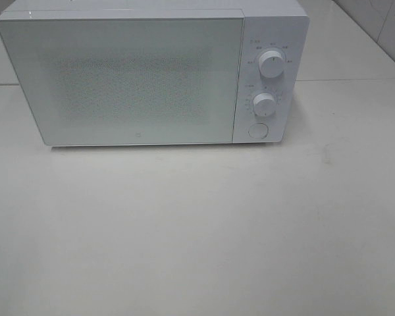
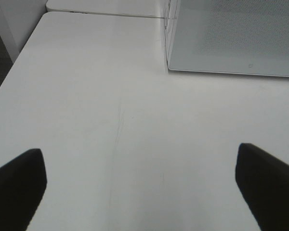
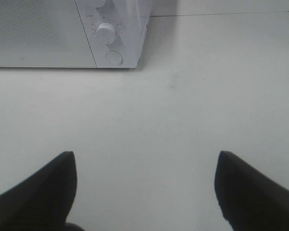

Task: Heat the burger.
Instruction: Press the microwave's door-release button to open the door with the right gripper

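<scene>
Landmark: microwave [image 1: 151, 72], standing at the far side of the counter [image 1: 197, 230] with its front towards my high camera.
Door: door [image 1: 85, 125] is shut flush. The panel is frosted and meshed, so I cannot see inside.
Controls: on the strip right of the door are the upper knob [image 1: 271, 64], the lower knob [image 1: 264, 104] and a round button [image 1: 257, 130] under them. I cannot read the dial marks.
Burger: not in any view. Nothing lies on the counter in front of the microwave or to either side of it. It may be behind the shut door, but I cannot tell.
Left claw: left claw [image 2: 139, 156] is spread fully wide and has hold of nothing. It hangs over bare counter in front of the microwave's door-side corner and touches nothing.
Right claw: right claw [image 3: 145, 159] is parted wide and empty. It hangs over the counter in front of the microwave's control end, with the lower knob and button ahead of it.
Why placed so: my reading is that both arms are parked clear of the door's swing, with the right one lined up on the controls.
Step, as I judge it: either the very start or a point with the burger already shut inside. If it is inside, the dials fall to the right claw.
Risk: the knobs are small and smooth, and a claw this wide could slip off one.
</scene>
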Controlling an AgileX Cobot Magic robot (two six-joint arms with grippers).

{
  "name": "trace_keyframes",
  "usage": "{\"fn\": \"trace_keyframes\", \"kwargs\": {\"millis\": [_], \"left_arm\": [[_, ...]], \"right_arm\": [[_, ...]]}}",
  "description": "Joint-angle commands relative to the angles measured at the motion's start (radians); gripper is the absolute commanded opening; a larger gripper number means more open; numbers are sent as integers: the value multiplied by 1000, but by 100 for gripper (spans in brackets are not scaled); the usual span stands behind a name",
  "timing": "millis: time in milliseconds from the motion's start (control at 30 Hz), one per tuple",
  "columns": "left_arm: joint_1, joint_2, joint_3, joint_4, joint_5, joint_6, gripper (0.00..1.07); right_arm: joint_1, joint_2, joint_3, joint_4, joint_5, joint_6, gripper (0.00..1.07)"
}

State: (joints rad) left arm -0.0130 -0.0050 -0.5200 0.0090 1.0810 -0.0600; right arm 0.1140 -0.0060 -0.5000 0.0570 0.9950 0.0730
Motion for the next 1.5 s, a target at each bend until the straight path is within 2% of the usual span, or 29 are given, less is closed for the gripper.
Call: {"fn": "trace_keyframes", "kwargs": {"millis": [33,167,333,633,700,900,967,1067,1133,1367,1500], "left_arm": [[4,-16,2,-9,-13,-1,101],[4,-16,2,-9,-13,-1,101],[4,-16,2,-9,-13,-1,101],[4,-16,2,-9,-13,-1,101],[4,-16,2,-9,-13,-1,101],[4,-16,2,-9,-13,-1,101],[4,-16,2,-9,-13,-1,101],[4,-16,2,-9,-13,-1,101],[4,-16,2,-9,-13,-1,101],[4,-16,2,-9,-13,-1,101],[4,-16,2,-9,-13,-1,101]], "right_arm": [[-6,-25,-1,-4,-7,-4,76],[-6,-11,-21,-2,-47,-4,76],[-6,67,-27,-3,-201,-4,76],[-6,276,14,-5,-478,-6,76],[-6,379,23,-5,-589,-9,76],[-6,485,26,-5,-704,-9,76],[-6,587,26,-5,-799,-9,76],[-6,612,26,-6,-822,-9,76],[-6,703,26,-12,-905,-9,76],[-6,836,27,-18,-1066,-9,76],[-6,924,55,-44,-1221,-9,76]]}}
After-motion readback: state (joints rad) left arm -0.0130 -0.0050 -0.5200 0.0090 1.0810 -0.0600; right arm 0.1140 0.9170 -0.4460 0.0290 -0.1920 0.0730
